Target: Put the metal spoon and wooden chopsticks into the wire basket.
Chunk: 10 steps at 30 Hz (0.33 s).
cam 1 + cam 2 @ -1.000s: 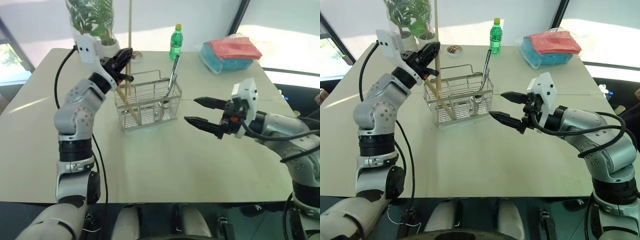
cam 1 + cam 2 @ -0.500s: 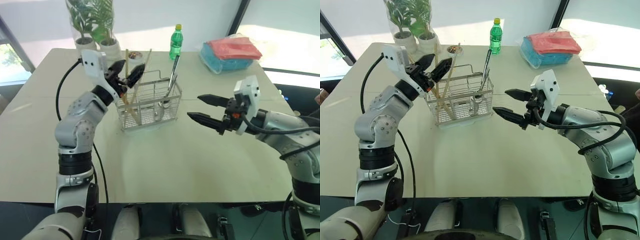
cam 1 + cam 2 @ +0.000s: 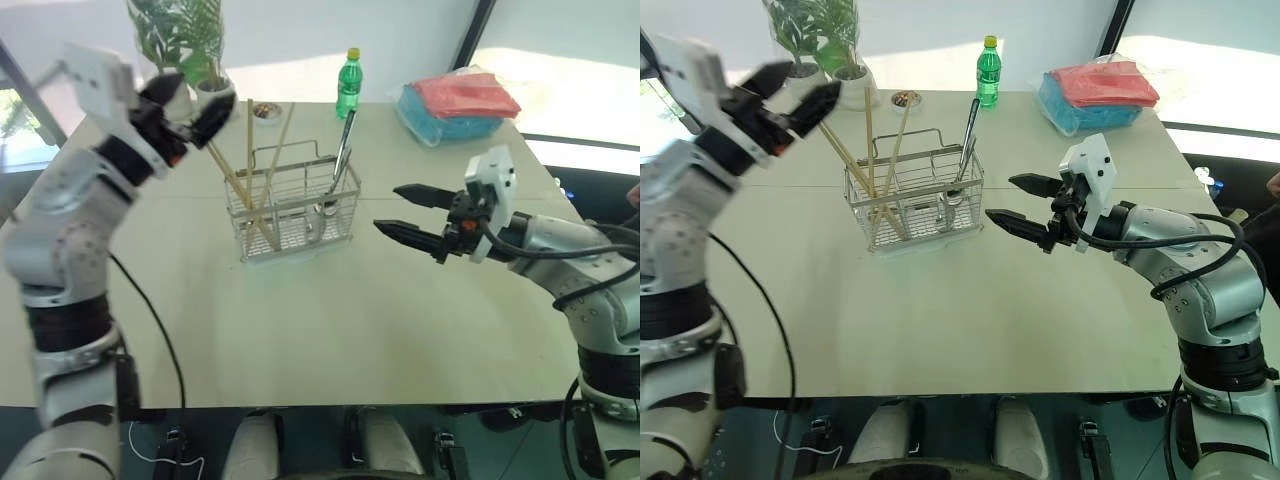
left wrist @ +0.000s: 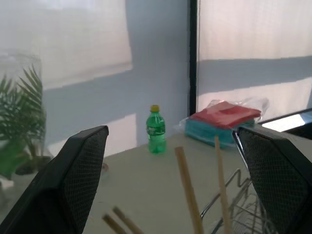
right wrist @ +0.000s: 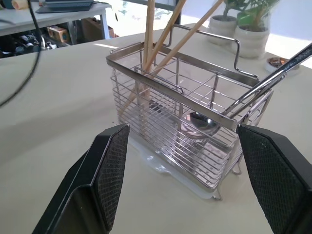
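The wire basket (image 3: 300,215) stands in the middle of the table. Several wooden chopsticks (image 3: 250,165) lean in its left end, their tops sticking out above the rim. The metal spoon (image 3: 343,150) stands in the right end, bowl (image 5: 202,124) down and handle tilted out over the rim. My left gripper (image 3: 198,98) is open and empty, raised above and to the left of the basket, apart from the chopstick tips (image 4: 187,190). To the right of the basket, level with it and a short gap away, my right gripper (image 3: 388,208) is open and holds nothing.
A green bottle (image 3: 349,83) stands behind the basket, with a small dish (image 3: 266,111) and potted plants (image 3: 190,40) at the back left. A blue and red package (image 3: 455,100) lies at the back right. Bare tabletop lies in front of the basket.
My left gripper opened and let go of a chopstick, which now leans in the basket with the others. The left hand then pulled up and away to the left. The right gripper stayed put.
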{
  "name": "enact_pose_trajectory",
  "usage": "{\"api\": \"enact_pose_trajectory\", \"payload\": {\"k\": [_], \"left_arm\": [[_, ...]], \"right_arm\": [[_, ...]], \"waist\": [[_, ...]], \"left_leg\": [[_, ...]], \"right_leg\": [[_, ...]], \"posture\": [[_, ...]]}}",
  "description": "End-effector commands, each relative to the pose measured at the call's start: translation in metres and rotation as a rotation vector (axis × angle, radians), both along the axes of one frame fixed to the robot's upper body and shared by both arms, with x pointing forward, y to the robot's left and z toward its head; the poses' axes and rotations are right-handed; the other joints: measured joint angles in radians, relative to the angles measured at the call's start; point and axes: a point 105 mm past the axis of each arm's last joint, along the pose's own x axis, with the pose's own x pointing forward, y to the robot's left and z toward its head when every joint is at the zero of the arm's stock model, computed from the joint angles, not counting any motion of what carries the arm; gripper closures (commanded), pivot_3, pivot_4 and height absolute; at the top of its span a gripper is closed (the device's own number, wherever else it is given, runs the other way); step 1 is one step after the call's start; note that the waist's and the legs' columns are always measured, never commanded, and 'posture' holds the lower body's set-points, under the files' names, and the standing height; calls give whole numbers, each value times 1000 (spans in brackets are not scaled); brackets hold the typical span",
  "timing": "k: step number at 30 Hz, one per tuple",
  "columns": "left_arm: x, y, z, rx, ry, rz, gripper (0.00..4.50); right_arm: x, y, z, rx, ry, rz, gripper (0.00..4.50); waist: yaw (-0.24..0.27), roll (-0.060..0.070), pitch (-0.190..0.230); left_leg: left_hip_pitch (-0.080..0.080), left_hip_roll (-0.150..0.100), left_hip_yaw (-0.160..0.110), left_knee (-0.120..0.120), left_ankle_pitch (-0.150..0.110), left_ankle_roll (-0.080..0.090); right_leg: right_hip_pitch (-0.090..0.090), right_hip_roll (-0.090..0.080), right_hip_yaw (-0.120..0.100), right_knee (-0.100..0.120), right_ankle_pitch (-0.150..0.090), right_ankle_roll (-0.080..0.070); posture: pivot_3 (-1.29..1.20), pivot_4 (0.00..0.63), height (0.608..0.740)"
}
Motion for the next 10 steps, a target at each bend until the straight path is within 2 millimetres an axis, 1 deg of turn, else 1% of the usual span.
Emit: {"api": "enact_pose_trajectory", "payload": {"k": [1,3,7,10], "left_arm": [[-13,14,-9,163,26,-42,30],[-20,18,-21,244,88,-73,30],[-41,31,-52,399,230,-126,30],[-44,46,-66,445,287,-71,30]], "right_arm": [[3,-3,8,-2,-49,1,864],[4,-4,7,-3,-49,1,864],[5,-6,4,-4,-43,1,864],[6,-7,2,-6,-39,2,864]], "waist": [[0,0,0],[0,0,0],[-1,1,0],[0,1,1]], "left_leg": [[0,0,0,0,0,0],[0,0,1,-1,0,0],[0,0,2,-2,0,0],[0,0,3,-3,0,0]], "right_leg": [[0,0,0,0,0,0],[0,0,0,0,0,0],[-2,-1,0,-1,0,-1],[-3,-2,0,-1,0,-1]], "posture": [[0,150,723],[0,150,723],[0,150,723],[0,150,723]]}}
